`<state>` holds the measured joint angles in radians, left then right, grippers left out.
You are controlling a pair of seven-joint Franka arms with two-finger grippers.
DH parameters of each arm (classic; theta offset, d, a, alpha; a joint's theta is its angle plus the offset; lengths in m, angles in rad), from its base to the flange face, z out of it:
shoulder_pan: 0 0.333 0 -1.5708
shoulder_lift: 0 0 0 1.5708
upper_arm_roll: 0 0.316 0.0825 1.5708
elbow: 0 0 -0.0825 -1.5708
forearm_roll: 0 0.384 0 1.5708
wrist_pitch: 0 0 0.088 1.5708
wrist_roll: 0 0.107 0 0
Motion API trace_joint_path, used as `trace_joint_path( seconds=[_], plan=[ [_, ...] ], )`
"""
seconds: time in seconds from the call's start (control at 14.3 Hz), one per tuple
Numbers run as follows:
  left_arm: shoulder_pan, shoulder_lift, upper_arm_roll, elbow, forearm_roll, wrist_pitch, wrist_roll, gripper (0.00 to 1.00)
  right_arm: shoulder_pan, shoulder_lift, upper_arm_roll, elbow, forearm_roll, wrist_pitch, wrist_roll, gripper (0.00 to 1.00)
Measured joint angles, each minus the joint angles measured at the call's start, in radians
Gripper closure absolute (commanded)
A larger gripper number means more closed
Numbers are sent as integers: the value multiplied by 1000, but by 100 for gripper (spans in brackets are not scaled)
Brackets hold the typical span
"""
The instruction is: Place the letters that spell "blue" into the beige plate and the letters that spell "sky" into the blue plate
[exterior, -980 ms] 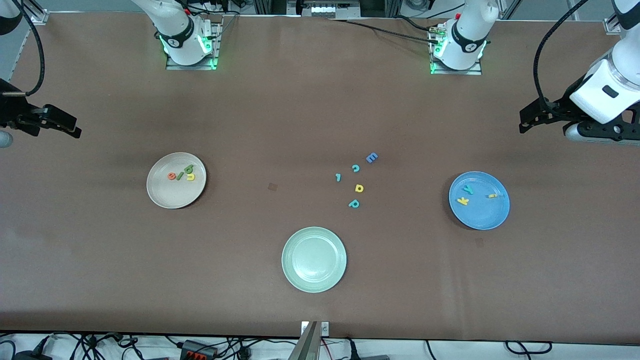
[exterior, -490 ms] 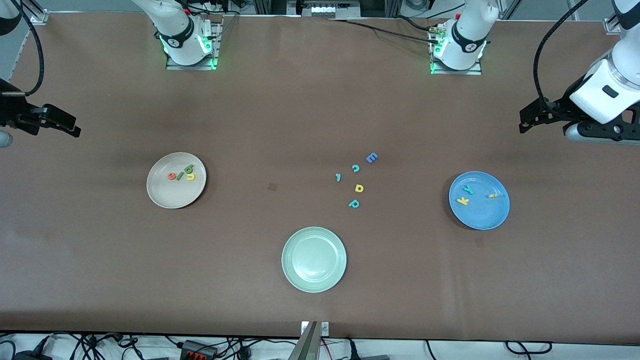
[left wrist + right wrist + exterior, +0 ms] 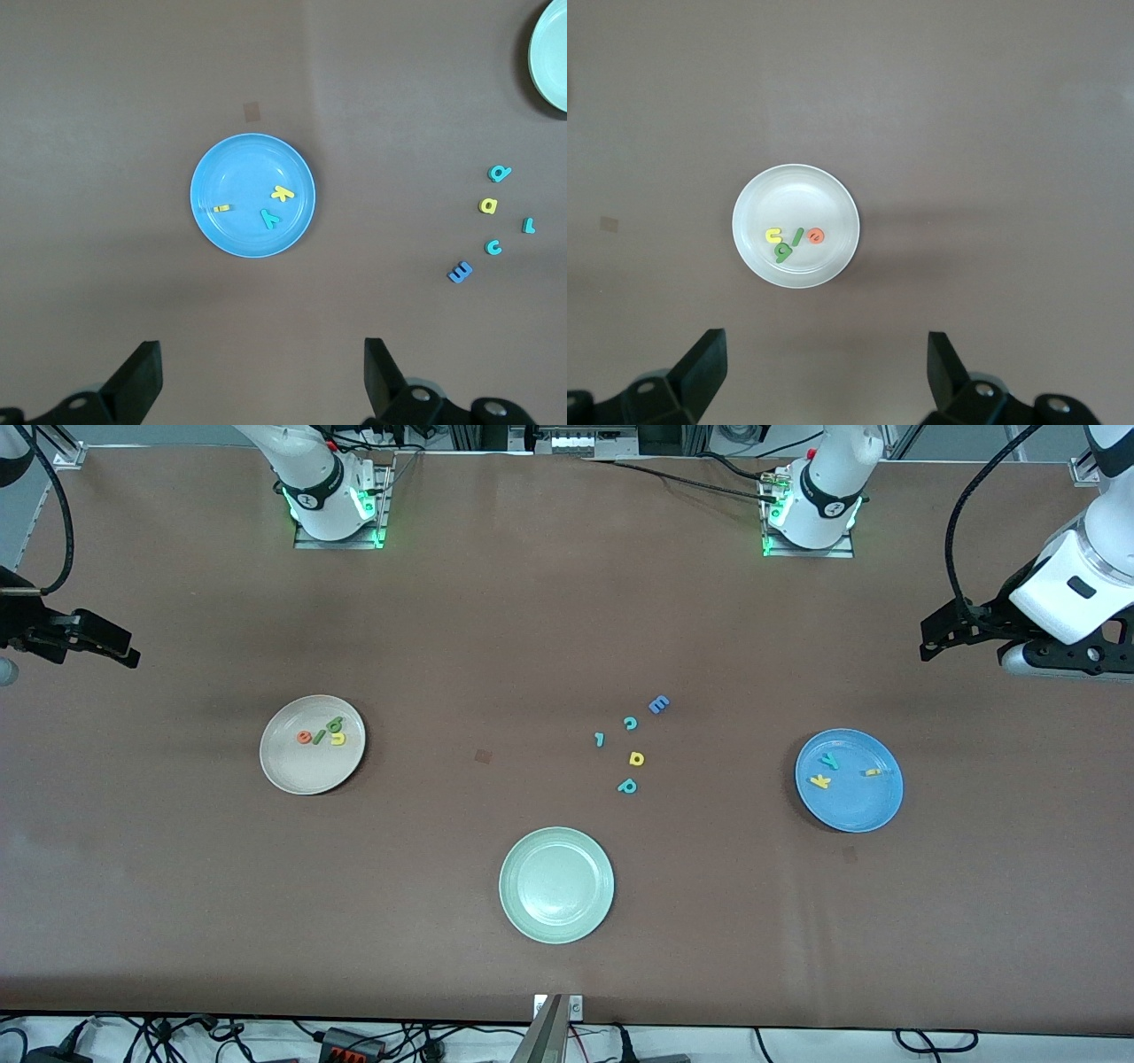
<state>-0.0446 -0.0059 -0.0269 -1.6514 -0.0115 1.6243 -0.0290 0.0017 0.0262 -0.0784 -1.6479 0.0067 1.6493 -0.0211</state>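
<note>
Right gripper (image 3: 111, 651) edged slightly outward since before, fingers spread, empty, beside the beige plate (image 3: 285, 773) holding b, l, u, e (image 3: 796, 240), wrist view separating them, blue plate (image 3: 855, 810) holding i, k, y (image 3: 262, 205), left gripper (image 3: 941, 638) spread, empty.

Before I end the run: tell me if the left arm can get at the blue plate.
Probably yes. The left pincer hangs open, empty, over bare table beside the blue plate, with nothing between them; only three small letters lie in it.
</note>
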Motion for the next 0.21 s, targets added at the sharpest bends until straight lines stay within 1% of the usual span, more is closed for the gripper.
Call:
trace_joint_path(
  seconds=[0.21],
  plan=[
    [0,0,0,0,0,0,0,0,-1,0,-2,0,-5,-4,0,0]
  ],
)
